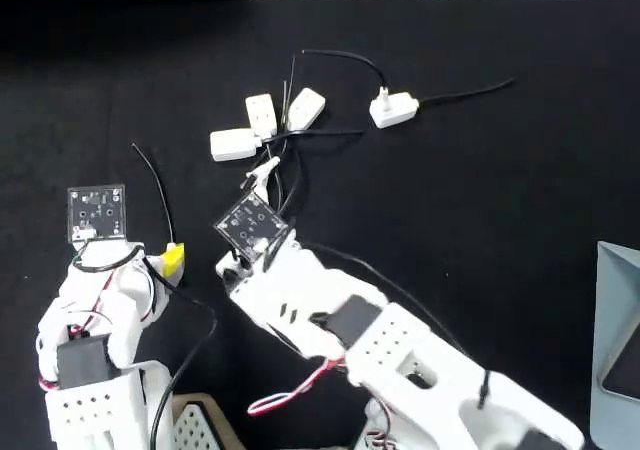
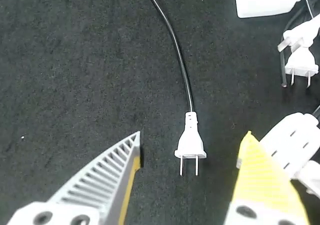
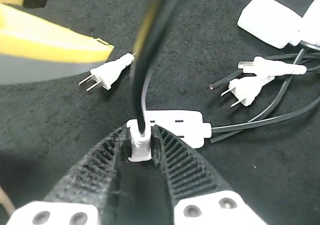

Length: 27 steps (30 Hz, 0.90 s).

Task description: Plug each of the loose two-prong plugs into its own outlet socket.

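Observation:
My right gripper (image 3: 140, 135) is shut on a white two-prong plug (image 3: 139, 146) whose black cord runs up past the camera. The plug stands upright at the end of a white outlet socket (image 3: 180, 125) lying on the black cloth. My left gripper (image 2: 193, 157) is open, its grey finger (image 2: 107, 177) and yellow finger (image 2: 260, 185) on either side of a loose white plug (image 2: 190, 144) lying flat with its prongs toward the wrist. That same loose plug (image 3: 110, 71) lies beside the left arm's yellow finger (image 3: 55, 45). Two more loose plugs (image 3: 247, 87) lie close together.
Several white outlet sockets (image 1: 262, 113) lie in a cluster at the middle back of the table, another (image 1: 393, 108) to their right. Black cords (image 1: 310, 135) tangle between them. A grey-blue tray (image 1: 615, 340) sits at the right edge. The right arm (image 1: 340, 320) crosses the front centre.

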### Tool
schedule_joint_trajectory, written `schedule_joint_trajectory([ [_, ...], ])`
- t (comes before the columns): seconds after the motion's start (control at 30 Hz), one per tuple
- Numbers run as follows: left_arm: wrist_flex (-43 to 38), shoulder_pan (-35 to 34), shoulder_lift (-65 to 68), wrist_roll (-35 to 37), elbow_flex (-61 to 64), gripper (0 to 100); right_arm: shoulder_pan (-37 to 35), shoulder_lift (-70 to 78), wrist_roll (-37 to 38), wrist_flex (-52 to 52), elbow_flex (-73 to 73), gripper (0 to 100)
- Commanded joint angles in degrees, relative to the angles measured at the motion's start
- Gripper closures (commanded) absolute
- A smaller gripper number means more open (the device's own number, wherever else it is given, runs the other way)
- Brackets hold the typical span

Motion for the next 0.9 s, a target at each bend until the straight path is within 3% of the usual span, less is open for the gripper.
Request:
schedule_joint_trajectory([
  [0.0,-0.8,-0.4,-0.5,0.8,-0.1,69,-0.4,5.5,0.1,-5.9,-3.4,98.7],
  [0.33,-0.4,-0.4,-0.5,0.8,-0.1,69,2.5,11.3,0.5,-12.4,-3.5,98.7],
  [0.87,-0.4,-3.2,-0.5,0.7,0.0,69,3.3,19.3,0.6,-12.0,-5.5,98.7],
])
